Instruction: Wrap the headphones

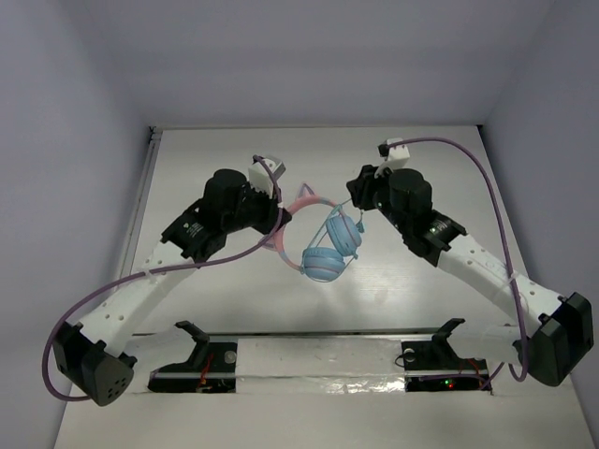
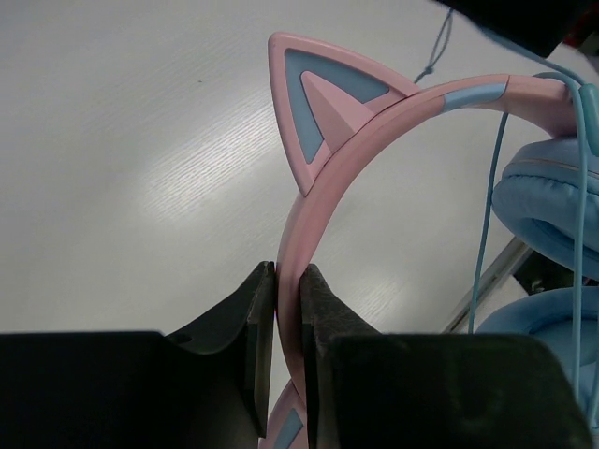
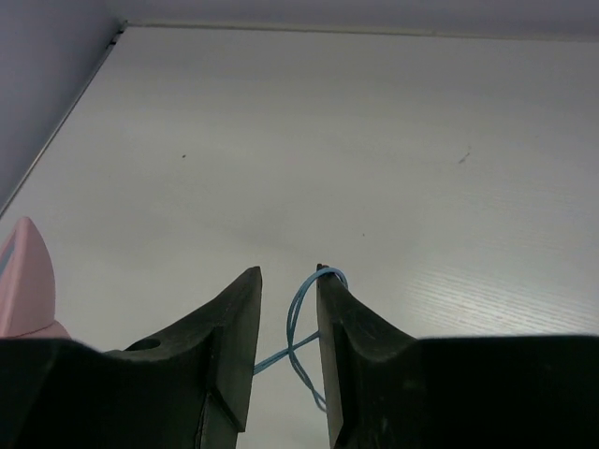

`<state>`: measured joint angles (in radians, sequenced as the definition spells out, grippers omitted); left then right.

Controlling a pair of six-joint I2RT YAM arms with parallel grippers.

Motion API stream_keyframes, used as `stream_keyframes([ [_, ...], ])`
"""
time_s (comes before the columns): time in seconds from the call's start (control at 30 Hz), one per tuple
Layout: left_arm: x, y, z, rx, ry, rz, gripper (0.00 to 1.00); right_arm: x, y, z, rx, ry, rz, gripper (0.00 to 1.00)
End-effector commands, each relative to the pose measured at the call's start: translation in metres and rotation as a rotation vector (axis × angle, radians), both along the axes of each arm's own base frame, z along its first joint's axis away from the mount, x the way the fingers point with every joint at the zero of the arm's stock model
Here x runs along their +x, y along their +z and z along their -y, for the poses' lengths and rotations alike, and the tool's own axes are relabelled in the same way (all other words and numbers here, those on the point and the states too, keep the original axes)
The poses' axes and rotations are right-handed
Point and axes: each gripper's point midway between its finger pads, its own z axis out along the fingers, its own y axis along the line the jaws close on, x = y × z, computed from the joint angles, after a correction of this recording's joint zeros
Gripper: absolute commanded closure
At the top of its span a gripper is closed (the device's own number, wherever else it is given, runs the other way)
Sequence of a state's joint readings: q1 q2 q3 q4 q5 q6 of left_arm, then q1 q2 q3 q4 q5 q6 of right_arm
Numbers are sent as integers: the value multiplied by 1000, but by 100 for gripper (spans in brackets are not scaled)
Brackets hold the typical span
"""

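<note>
The headphones (image 1: 323,245) hang above the table centre: a pink cat-ear headband (image 1: 301,203) with two light blue ear cups (image 1: 324,263) below it. My left gripper (image 1: 280,221) is shut on the headband (image 2: 323,182), just below a cat ear (image 2: 318,103). The ear cups (image 2: 547,210) and the thin blue cord (image 2: 487,234) hang at the right of the left wrist view. My right gripper (image 1: 353,198) is just right of the headband. Its jaws (image 3: 288,273) stand narrowly apart, and a loop of cord (image 3: 296,313) lies over the right fingertip (image 3: 325,279) and runs between the fingers.
Thick purple arm cables (image 1: 487,178) arc over both arms. A metal rail (image 1: 318,335) and the arm bases run along the near edge. Walls enclose the white table (image 1: 206,309) at the back and sides. A pink cat ear (image 3: 23,281) shows at the left of the right wrist view.
</note>
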<state>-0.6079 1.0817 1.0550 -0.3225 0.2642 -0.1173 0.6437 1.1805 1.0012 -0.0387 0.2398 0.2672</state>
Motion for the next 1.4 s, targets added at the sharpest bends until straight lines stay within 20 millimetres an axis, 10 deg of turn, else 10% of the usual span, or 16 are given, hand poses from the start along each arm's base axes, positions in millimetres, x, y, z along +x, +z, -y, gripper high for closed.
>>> stream_keyframes([
  [0.0,2,62,25,-209,-93,81,100,-1,0,-12,93,49,14,64],
  [0.63,55,102,5,-387,33,13,100,-9,-70,-13,318,57,-130,43],
  [0.73,64,109,-1,-356,83,34,100,-16,-58,-15,319,110,-67,52],
  [0.83,74,112,-13,-321,155,39,100,-23,-51,-15,302,157,1,100],
  [0.9,75,112,-16,-303,174,35,100,-23,-46,-12,266,171,61,100],
  [0.97,75,117,-18,-301,185,42,100,-24,-44,-16,240,207,90,89],
  [1.0,75,119,-18,-301,184,45,100,-23,-49,-18,200,228,98,61],
  [1.1,74,124,-19,-299,184,50,100,-17,-54,-24,158,251,111,35],
  [1.37,67,129,-19,-289,159,52,100,3,-54,-47,106,320,102,33],
])
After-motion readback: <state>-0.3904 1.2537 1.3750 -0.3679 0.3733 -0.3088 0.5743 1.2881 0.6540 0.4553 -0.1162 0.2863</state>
